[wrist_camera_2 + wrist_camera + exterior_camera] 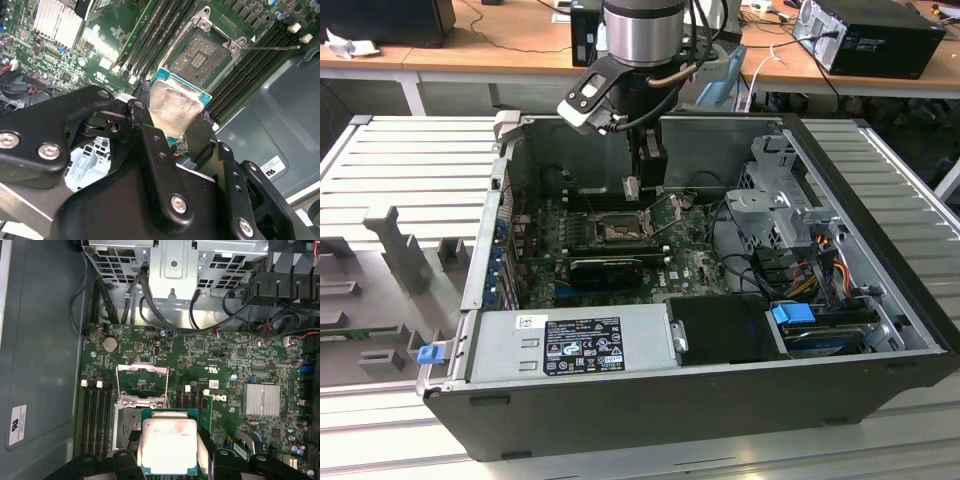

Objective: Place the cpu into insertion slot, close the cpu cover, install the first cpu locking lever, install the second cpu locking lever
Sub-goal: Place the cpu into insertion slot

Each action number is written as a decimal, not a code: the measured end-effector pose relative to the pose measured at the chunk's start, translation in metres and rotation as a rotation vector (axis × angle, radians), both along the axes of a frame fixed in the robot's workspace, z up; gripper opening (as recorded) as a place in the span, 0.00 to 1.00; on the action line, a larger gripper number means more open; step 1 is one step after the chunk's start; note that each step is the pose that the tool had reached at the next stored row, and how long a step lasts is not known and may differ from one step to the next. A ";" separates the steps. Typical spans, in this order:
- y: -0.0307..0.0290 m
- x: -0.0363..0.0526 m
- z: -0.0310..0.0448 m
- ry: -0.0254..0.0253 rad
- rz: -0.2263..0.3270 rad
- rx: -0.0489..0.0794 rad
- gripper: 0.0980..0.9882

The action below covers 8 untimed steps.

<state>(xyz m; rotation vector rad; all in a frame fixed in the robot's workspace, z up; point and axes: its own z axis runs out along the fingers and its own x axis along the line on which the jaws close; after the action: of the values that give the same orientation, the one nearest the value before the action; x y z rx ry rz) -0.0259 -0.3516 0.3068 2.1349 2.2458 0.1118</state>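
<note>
Exterior view: the pincer (638, 186) hangs inside the open computer case (720, 400), above the green board (692, 262) and near the insertion slot (617, 229).

Second wrist view: 2 black fingers (149, 131) are clamped on the cpu (176, 102), silvery face showing. It sits just short of the bare, dark slot (201, 56), with long memory slots (152, 32) alongside.

First wrist view: the cpu (169, 444) overlaps 1 edge of the slot (127, 424), and the cpu cover (142, 368) stands flipped open just beyond it.
</note>
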 end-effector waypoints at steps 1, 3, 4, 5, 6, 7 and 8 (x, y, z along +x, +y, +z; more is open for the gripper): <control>0.0000 -0.0010 -0.0015 0.0000 -0.003 0.000 0.48; 0.0000 -0.0049 -0.0035 0.0000 -0.005 0.000 0.48; 0.0000 -0.0054 -0.0040 0.0000 -0.006 0.000 0.48; 0.0000 -0.0058 -0.0042 0.0002 -0.006 0.000 0.48; -0.0001 -0.0077 -0.0045 -0.0001 -0.006 0.000 0.48; 0.0000 -0.0102 -0.0048 0.0000 -0.006 0.000 0.48; 0.0000 -0.0106 -0.0050 0.0001 -0.006 0.000 0.48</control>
<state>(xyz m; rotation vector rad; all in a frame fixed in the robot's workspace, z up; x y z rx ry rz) -0.0365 -0.3516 0.3018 2.1417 2.2391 0.1116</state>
